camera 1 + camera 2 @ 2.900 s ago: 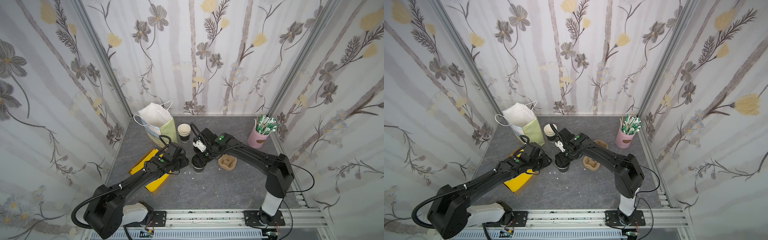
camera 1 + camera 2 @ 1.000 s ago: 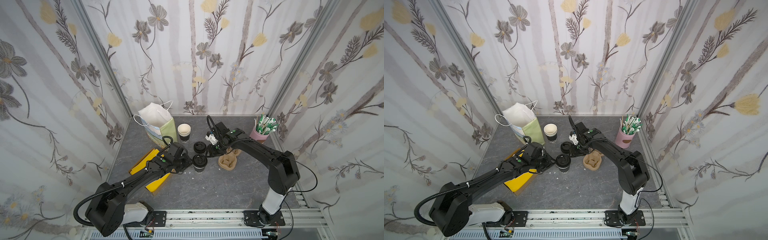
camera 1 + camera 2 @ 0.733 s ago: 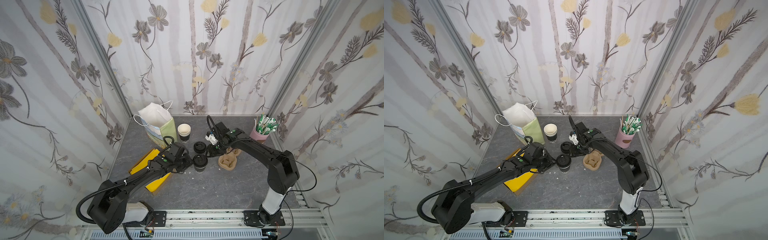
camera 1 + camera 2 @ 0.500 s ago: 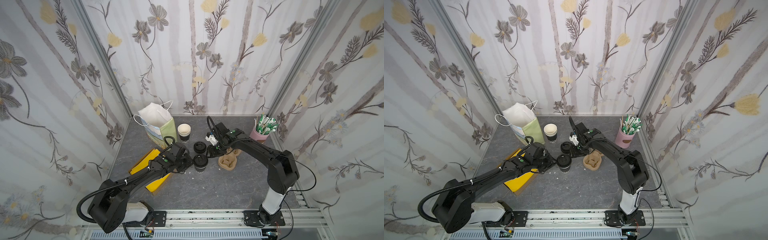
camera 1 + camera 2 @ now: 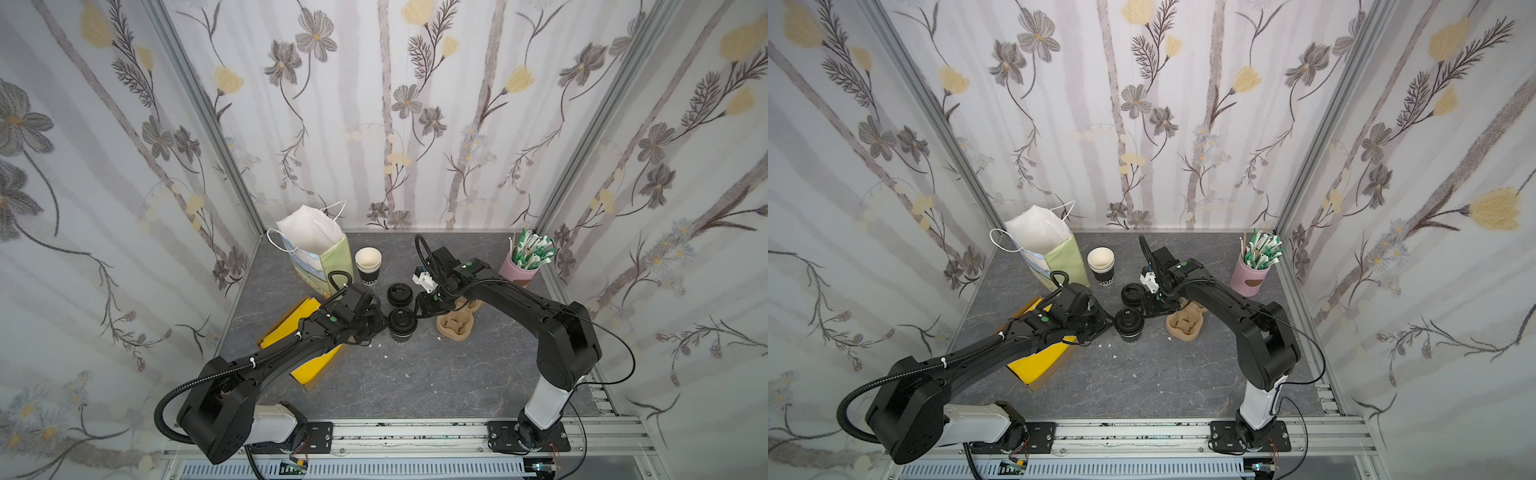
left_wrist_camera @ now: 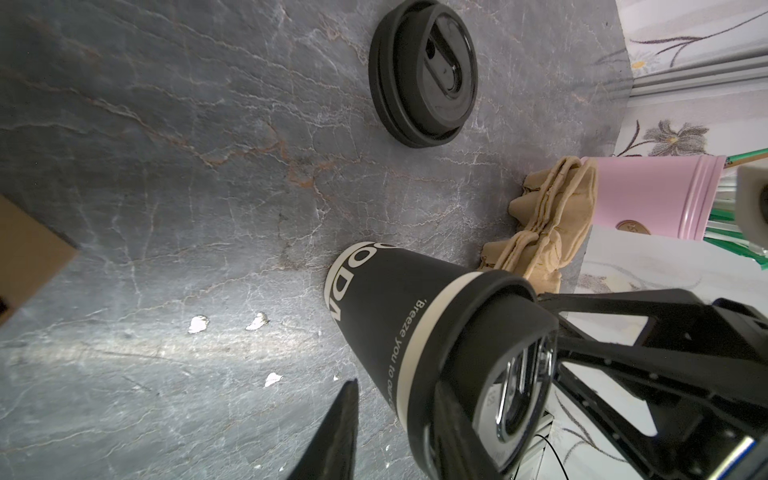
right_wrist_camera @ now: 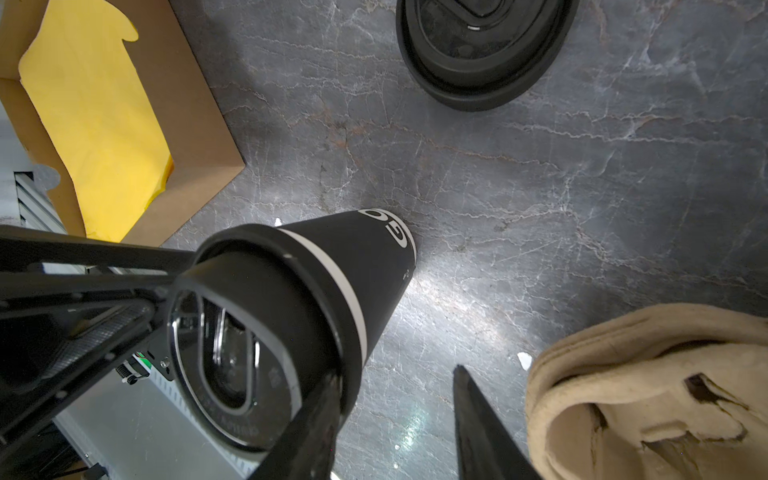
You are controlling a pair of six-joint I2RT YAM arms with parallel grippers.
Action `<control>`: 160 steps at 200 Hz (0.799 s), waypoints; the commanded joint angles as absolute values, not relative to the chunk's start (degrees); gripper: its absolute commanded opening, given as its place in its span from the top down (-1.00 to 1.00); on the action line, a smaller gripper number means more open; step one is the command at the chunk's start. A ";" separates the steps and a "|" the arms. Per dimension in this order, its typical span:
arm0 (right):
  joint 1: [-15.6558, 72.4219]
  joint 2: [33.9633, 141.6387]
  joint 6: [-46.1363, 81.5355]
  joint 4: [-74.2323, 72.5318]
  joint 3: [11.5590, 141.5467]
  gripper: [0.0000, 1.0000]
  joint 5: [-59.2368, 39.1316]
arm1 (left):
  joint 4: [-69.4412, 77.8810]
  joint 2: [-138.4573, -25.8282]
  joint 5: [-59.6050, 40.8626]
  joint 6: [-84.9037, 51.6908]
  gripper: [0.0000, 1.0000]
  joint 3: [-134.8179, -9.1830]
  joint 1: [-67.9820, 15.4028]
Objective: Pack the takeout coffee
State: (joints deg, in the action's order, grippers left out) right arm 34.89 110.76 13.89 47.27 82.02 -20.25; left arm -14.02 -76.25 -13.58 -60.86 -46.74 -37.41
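Right end effector (image 7: 395,370) abuts coffee lid (image 7: 249,332) rim

The cup (image 5: 402,334) stands near the centre of the table (image 5: 415,382) with a lid (image 5: 402,321) on it. A loose lid (image 5: 400,293) lies just behind it, a carrier tray (image 5: 454,328) just to its right and a flat box (image 5: 286,330) to its left. At the rear, a bag (image 5: 309,245) stands at left with a stack of cups (image 5: 368,268) just right of it, and a pot of sticks (image 5: 515,276) stands in the right corner.
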 commanded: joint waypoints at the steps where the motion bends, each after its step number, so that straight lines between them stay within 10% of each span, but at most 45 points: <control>1: 35.07 109.97 14.11 46.10 81.59 0.09 -23.62 | -11.79 -76.56 -14.76 -61.00 0.33 -47.71 -37.49; 160: 35.04 109.68 17.44 45.55 81.49 -0.13 -22.88 | -11.83 -83.08 -11.58 -57.24 0.25 -54.23 -37.34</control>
State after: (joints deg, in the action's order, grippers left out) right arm 35.07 109.82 16.49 47.37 81.52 -22.44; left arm -12.99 -81.67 -12.05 -58.63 -52.75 -37.39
